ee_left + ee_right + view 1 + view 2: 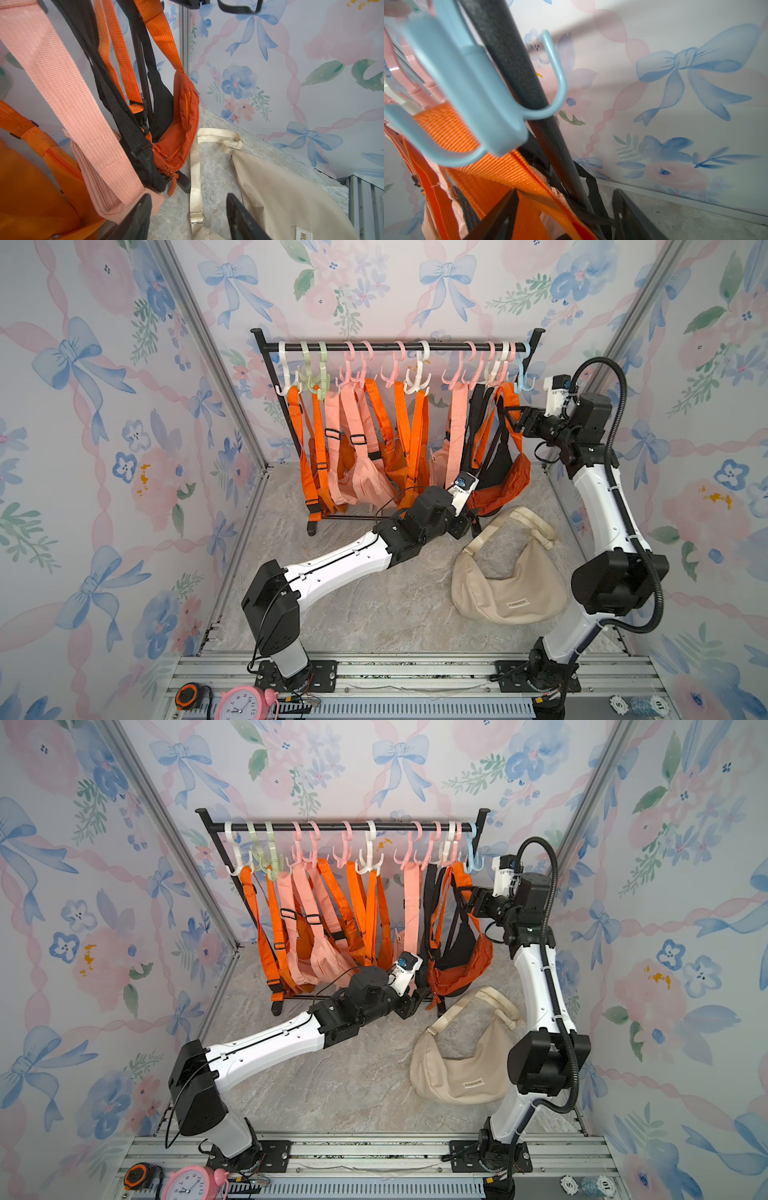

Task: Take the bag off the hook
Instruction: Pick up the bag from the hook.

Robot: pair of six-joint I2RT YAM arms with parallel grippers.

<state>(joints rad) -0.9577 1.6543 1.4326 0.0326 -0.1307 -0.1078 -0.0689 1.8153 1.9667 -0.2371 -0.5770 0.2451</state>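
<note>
Fingers (135, 220) of the left gripper (188, 196) are spread over the worktop (374, 605), gripping nothing; fingers of the right gripper (564, 191) are spread beside the rack (444, 347), with an orange strap (508, 170) passed between them. The beige bag (507, 585) is laid flat on the worktop near the rack's right end, clear of every hook. The blue hook (467, 83) is hung beside the right gripper.

both top views look down from the front; close wrist views share the orange bag (180, 124).
</note>
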